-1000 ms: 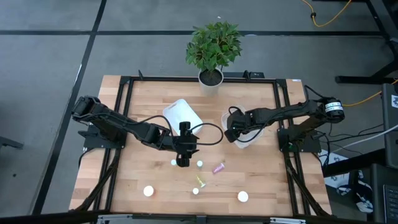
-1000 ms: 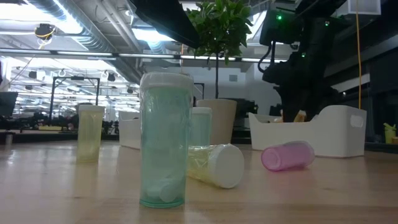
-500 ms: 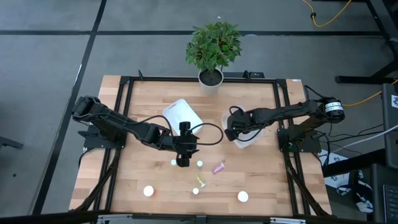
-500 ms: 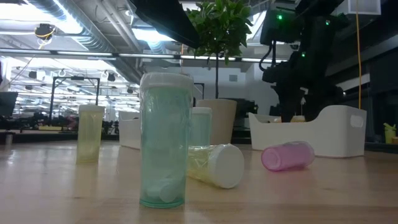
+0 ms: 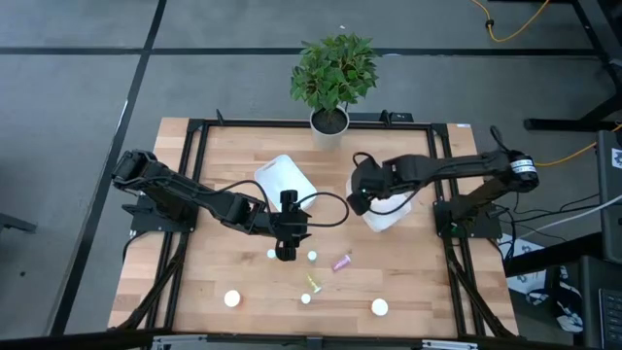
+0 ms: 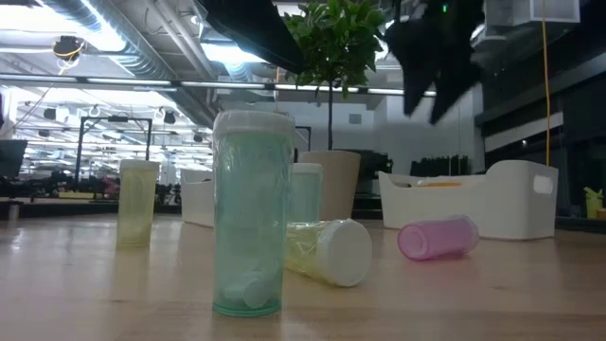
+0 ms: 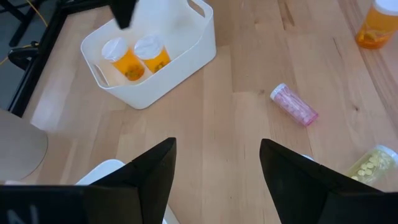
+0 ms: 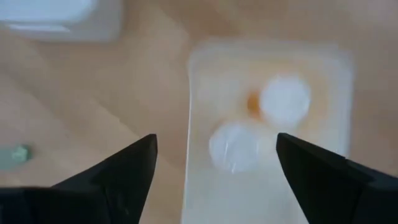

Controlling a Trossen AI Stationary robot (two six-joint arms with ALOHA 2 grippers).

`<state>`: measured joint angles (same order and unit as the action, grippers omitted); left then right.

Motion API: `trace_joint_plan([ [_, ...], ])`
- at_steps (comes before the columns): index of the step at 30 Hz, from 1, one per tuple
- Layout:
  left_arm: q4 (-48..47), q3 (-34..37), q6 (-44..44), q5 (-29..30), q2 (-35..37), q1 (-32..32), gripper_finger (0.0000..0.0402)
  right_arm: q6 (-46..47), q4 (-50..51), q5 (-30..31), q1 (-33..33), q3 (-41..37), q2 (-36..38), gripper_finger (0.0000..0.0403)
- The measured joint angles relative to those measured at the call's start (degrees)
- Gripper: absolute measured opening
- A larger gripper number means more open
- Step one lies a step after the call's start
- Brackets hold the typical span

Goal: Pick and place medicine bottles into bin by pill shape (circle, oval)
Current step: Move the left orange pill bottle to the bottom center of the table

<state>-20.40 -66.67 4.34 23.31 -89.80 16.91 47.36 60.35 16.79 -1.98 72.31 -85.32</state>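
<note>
The right gripper (image 5: 356,198) hangs empty, fingers apart, above the right bin (image 7: 186,56) holding 2 orange bottles (image 7: 138,57). The left gripper (image 5: 285,251), also spread, hovers beside a teal bottle (image 5: 271,254); a careless descent could topple it.

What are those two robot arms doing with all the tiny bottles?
They are sorting medicine bottles into white bins. The right gripper is open and empty above the right bin, which holds two orange bottles. The left gripper is open over the middle of the table, holding nothing. More bottles wait on the wood: a pink one and a yellow-green one lying down, others standing up. A second white bin sits near the plant.
</note>
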Motion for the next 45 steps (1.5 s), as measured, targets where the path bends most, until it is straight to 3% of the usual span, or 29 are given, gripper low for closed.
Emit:
trace_joint_plan([
  [3, 0.0, 0.0, 0.0, 0.0, 0.0, 0.01, 0.0225, -3.55, 0.37, 4.15, -3.38, 3.04, 0.0, 0.033],
  [8, 0.0, 0.0, 0.0, -0.02, 0.0, 0.02, 0.0224, 1.63, 4.13, 7.97, -10.87, 6.74, 0.02, 0.033],
  [21, 0.0, 0.0, 0.0, -0.01, 0.0, 0.0, 0.0224, 7.89, 6.31, 4.09, -28.87, 7.68, 0.0, 0.033],
  [41, 0.0, 0.0, 0.0, 0.0, 0.0, 0.01, 0.0225, 3.63, 2.02, 4.41, -31.82, 7.63, -0.13, 0.033],
  [45, 0.02, 0.0, 0.01, -0.01, 0.0, 0.01, 0.0224, 6.97, 2.01, 2.73, -31.82, 7.63, -0.15, 0.033],
])
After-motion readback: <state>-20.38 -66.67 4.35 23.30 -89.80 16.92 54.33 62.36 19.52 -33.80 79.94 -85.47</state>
